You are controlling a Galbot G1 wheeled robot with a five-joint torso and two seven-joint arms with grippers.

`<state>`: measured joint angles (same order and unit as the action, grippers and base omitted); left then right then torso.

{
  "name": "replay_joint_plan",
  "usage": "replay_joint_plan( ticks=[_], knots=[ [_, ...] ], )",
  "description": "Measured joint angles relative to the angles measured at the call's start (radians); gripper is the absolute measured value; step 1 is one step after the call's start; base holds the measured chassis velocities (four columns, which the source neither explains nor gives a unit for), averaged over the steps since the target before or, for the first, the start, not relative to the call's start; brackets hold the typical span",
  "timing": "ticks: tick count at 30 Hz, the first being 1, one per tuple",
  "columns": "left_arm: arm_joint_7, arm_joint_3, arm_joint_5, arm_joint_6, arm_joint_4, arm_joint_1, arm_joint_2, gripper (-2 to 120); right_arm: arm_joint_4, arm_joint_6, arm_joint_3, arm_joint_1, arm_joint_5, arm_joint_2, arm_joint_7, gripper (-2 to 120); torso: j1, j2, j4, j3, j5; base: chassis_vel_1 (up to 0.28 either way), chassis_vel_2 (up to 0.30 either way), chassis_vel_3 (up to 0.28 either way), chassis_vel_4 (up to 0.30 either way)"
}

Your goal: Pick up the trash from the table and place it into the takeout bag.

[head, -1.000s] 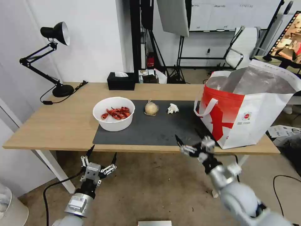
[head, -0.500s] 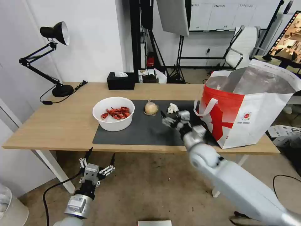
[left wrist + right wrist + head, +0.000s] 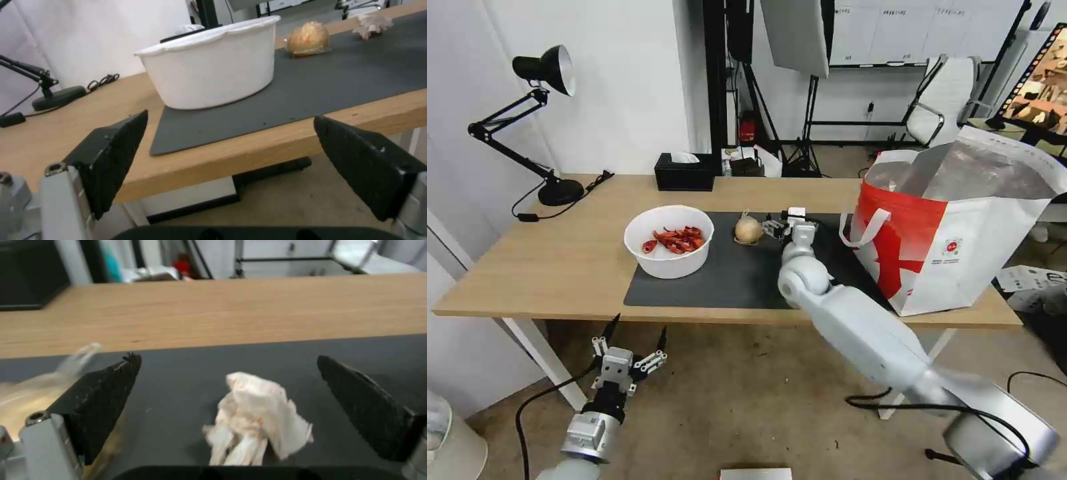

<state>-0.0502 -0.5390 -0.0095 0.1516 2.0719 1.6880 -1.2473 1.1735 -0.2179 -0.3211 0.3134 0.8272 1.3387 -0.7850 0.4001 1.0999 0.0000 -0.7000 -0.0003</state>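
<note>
While I am looking down from the head view, my right arm is reaching across the dark mat (image 3: pixel 720 280) on the surface (image 3: pixel 560 260), and my right claw (image 3: pixel 787 225) is hanging at the mat's far side between the knotted bag (image 3: pixel 748 231) and the takeout bag (image 3: pixel 960 227). The white bowl (image 3: pixel 668 241) of red shell scraps is sitting at the mat's left end. My left claw (image 3: pixel 627 350) is parked low in front of the surface edge, fingers spread.

Left wrist view: my left claw (image 3: pixel 231 163) is gaping wide, holding nothing, facing the bowl's wall (image 3: pixel 213 80). The knotted bag (image 3: pixel 308 38) and the crumpled tissue (image 3: pixel 373 24) are lying farther along the mat.

Right wrist view: my right claw (image 3: pixel 231 400) is spread wide and empty, with the crumpled tissue (image 3: pixel 258 423) lying on the mat between the two fingers, touching neither. The knotted bag (image 3: pixel 40 386) is blurring past one finger.

Step in hand, as I judge it: approach for picking up the tissue. The next move is calling for a short advance and descent, then closing squarely without nudging the knotted bag.

The tissue is an irregular wad; its longer run seems to be pointing roughly toward my wrist, though I cannot call a firm axis.
</note>
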Motion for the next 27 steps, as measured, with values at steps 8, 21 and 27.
replay_joint_plan(
  ticks=[8,21,27],
  knots=[
    [0.002,-0.002,0.0,0.003,0.0,0.001,0.005,100,-0.165,-0.059,0.016,-0.084,0.031,0.11,-0.076,100,0.0,0.0,0.0003,0.0,0.0001,0.0,0.0,0.0,0.0],
    [0.002,-0.008,0.001,0.012,0.006,0.01,0.0,100,-0.153,-0.135,0.013,-0.088,0.09,0.096,-0.137,100,0.0,0.0,0.0,0.0,0.0003,0.0,0.0,0.0,0.0],
    [0.002,-0.006,0.002,0.012,0.012,0.011,0.0,100,-0.126,-0.155,0.011,-0.081,0.116,0.081,-0.159,100,0.0,0.0,-0.0001,0.0,0.0003,0.0,0.0,0.0,0.0]
  ],
)
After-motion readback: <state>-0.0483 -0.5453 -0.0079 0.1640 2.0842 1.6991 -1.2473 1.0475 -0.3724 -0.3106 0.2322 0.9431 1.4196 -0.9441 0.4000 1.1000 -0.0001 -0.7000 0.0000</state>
